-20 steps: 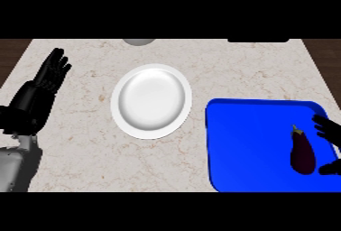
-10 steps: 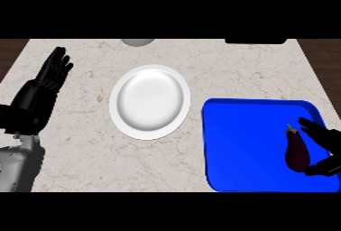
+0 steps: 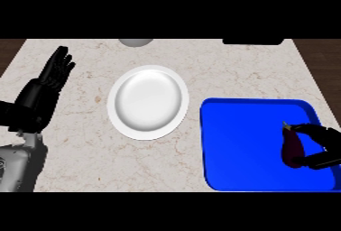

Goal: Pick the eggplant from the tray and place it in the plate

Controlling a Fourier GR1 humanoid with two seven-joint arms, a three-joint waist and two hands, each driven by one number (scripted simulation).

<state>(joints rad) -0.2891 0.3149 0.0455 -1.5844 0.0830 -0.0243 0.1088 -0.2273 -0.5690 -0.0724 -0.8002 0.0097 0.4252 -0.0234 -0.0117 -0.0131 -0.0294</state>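
Head view: one eggplant (image 3: 292, 149), one tray (image 3: 246, 149), one plate (image 3: 147, 102), two hands. On the right, blue tray, rectangular with rounded corners and a raised rim, smooth and glossy, lying flat on the counter (image 3: 86, 149). Inside it, toward its right side, the eggplant: dark purple, smooth-skinned, a long teardrop shape with a small pale stem end pointing up the view. Right hand (image 3: 325, 146), black, coming in from the right edge, fingers (image 3: 307, 128) curled over the eggplant's top and thumb tucked under its lower end, clamped round it (whether lifted clear of the tray floor or resting on it, cannot tell). Just left of the tray, apart from it, white plate: round, glossy, with a shallow well and a broad rim, nothing on it. Left hand (image 3: 48, 85), black on a grey forearm, at the left edge over the counter, fingers straight and close together, pointing up the view, holding nothing, well apart from plate and tray. Counter top pale marble, beige with fine brown veining, matte. At the far edge, one grey rounded shape (image 3: 135, 42) and one flat black shape (image 3: 253, 41), both cut off by the frame (too little showing to name).
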